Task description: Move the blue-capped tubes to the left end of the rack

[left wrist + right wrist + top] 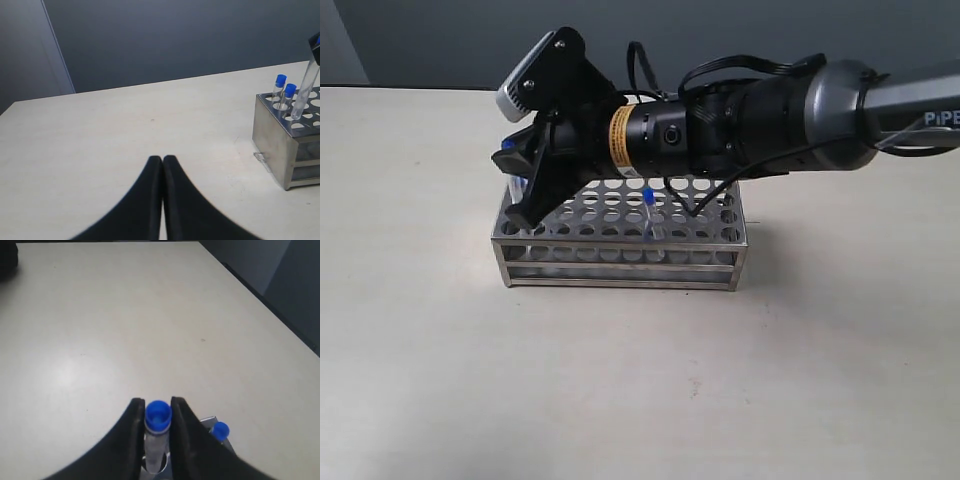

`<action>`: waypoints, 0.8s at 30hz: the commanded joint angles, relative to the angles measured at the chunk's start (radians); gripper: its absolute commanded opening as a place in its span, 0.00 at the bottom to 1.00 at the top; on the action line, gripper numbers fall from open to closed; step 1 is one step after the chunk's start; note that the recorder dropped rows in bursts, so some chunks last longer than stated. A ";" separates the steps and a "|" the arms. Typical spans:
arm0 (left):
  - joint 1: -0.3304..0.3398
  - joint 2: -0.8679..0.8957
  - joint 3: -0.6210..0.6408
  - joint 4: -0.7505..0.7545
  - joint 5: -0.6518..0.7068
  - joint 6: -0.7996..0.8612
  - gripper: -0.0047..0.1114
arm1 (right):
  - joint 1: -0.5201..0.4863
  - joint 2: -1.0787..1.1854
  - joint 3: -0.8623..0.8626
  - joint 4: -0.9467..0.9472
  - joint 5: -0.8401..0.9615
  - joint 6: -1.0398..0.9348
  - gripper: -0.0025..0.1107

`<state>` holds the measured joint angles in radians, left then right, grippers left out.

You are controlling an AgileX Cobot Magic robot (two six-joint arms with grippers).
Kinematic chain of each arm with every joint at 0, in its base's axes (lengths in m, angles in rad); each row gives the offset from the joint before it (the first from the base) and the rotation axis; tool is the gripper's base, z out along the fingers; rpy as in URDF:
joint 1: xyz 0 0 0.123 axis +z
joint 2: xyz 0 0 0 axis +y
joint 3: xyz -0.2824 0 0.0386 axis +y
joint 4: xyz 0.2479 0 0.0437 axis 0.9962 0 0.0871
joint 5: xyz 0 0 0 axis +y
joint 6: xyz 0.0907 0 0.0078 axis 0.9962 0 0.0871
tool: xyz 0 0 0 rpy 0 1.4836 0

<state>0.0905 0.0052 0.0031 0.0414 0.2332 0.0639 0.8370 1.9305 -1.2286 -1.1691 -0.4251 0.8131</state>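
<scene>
At the nine o'clock end of the rack [620, 268] in the exterior view hangs the right gripper [523, 200], its arm stretching in from three o'clock over the top plate. The right wrist view shows its two fingers pinched hard against the held tube [158, 416], gripping just under the blue cap with no gap on either side.

From the left wrist view that held tube [304, 95] leans rather than stands upright. Its lower end is down at the top plate near the rack's end. It may already be in a hole, but the angle does not settle that. Just beside it, nearer the rack's corner, the corner tube [280, 84] and its neighbour tube [289, 94] stand upright in adjoining holes, both blue-capped.

Near the middle of the rack the lone tube [650, 205] stands in a hole, at about three o'clock from the right gripper and well apart from the other three.

Over the pale table [100, 150], well apart from the rack's end wall, the left gripper [162, 160] has its fingers pressed together with nothing between them.
</scene>
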 commanded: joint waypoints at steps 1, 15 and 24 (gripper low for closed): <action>-0.003 -0.005 -0.003 0.002 -0.001 0.000 0.05 | 0.001 -0.001 -0.006 -0.011 0.011 0.003 0.01; -0.003 -0.005 -0.003 0.002 -0.001 0.000 0.05 | 0.001 0.109 -0.066 -0.009 0.005 0.003 0.02; -0.003 -0.005 -0.003 0.002 -0.001 0.000 0.05 | 0.001 0.106 -0.073 -0.015 0.034 0.003 0.35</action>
<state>0.0905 0.0052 0.0031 0.0414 0.2332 0.0639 0.8391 2.0407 -1.2933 -1.1804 -0.4058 0.8148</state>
